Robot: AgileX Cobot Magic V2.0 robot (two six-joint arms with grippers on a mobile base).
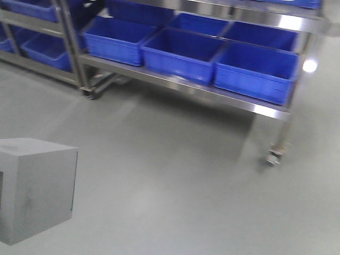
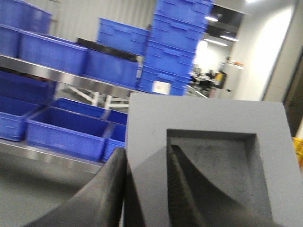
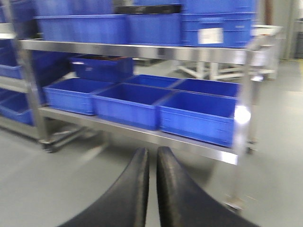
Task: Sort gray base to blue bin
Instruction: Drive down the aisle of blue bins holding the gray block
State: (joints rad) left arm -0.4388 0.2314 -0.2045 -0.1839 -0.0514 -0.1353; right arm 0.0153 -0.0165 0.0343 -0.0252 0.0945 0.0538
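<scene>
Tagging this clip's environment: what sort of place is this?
Likely a warehouse or factory storeroom: rows of bright-blue plastic crates on wheeled stainless-steel shelving racks, more such crates stacked high, and a bare gray coated floor.

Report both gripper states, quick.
Left gripper: closed on the gray base, one finger in its recess, one outside its wall.
Right gripper: closed, holding nothing.

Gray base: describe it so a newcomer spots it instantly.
Facing the steel rack of blue bins, look low and left. The gray base is the lone matte gray cube, square recess in one face, clamped in the left pincer.
</scene>
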